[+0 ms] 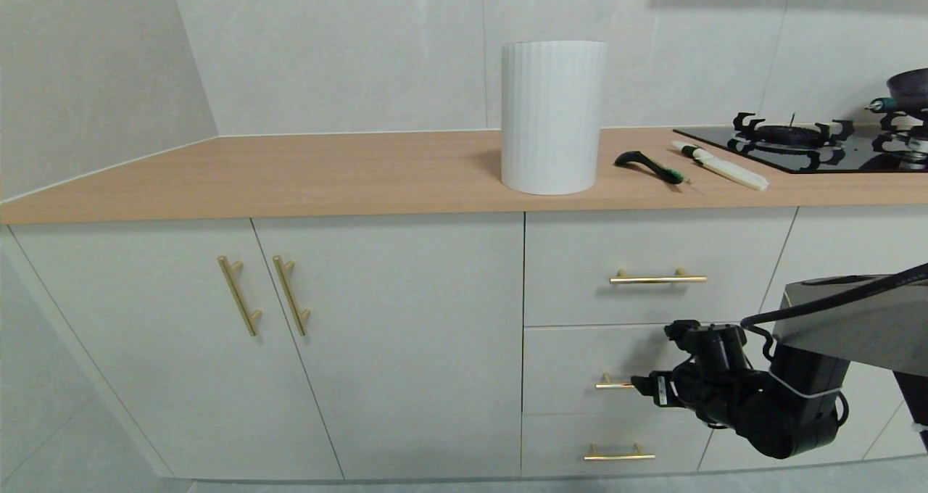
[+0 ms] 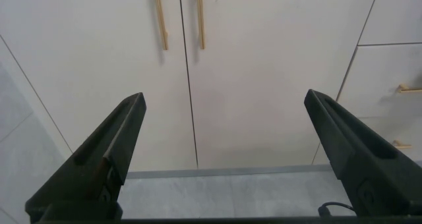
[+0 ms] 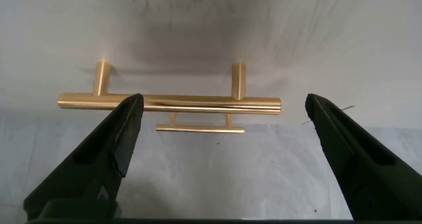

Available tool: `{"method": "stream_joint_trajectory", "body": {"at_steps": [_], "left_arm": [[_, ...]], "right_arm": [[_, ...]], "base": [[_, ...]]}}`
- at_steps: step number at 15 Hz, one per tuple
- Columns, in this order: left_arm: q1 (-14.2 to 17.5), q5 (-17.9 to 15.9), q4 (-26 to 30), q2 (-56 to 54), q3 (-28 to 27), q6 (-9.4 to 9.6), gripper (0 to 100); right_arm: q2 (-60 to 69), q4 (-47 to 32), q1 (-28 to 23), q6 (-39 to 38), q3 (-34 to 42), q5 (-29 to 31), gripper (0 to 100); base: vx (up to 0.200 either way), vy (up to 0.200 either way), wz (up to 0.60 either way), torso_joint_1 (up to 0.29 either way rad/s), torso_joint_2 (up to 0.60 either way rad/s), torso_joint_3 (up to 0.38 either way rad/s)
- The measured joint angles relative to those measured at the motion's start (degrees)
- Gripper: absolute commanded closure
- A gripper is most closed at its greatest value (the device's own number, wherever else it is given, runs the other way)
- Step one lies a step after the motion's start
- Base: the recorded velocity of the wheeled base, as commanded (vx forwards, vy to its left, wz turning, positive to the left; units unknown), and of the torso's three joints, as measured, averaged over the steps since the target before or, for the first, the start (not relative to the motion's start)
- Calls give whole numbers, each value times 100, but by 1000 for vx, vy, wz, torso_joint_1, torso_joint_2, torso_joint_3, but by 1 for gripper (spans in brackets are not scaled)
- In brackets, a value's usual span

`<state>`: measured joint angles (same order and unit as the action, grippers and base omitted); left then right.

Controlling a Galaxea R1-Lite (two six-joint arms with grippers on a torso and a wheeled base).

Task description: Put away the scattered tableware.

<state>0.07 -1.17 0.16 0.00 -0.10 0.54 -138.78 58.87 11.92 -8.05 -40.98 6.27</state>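
Note:
On the wooden counter a black-and-green peeler (image 1: pixel 649 165) and a white-bladed utensil with a green band (image 1: pixel 720 165) lie right of a tall white ribbed holder (image 1: pixel 552 116). Low at the right, my right gripper (image 1: pixel 639 387) is level with the middle drawer's gold handle (image 1: pixel 611 385). In the right wrist view that gripper (image 3: pixel 223 104) stands open in front of the handle (image 3: pixel 168 103), and nothing is held. My left gripper (image 2: pixel 224 102) is open and empty, facing the cabinet doors (image 2: pixel 264 85) low near the floor.
A black gas hob (image 1: pixel 797 145) with a pan (image 1: pixel 910 87) sits at the counter's right end. Top drawer handle (image 1: pixel 657 278) and bottom drawer handle (image 1: pixel 618 455) bracket the middle one. Two gold door handles (image 1: pixel 264 293) are on the left cabinet. A tiled wall backs the counter.

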Motion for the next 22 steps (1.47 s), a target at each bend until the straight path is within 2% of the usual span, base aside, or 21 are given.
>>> {"method": "stream_joint_trajectory", "body": {"at_steps": [12, 20, 22], "left_arm": [[0, -5, 2, 0, 0, 0, 0], [0, -6, 2, 0, 0, 0, 0], [0, -5, 2, 0, 0, -2, 0]], "right_arm": [[-424, -7, 0, 6, -367, 344, 0], [-389, -154, 4, 156, -165, 339, 0], [-87, -508, 26, 293, 89, 293, 0]], "base": [[0, 0, 0, 0, 0, 0], [0, 0, 0, 0, 0, 0], [0, 0, 0, 0, 0, 0]]}}
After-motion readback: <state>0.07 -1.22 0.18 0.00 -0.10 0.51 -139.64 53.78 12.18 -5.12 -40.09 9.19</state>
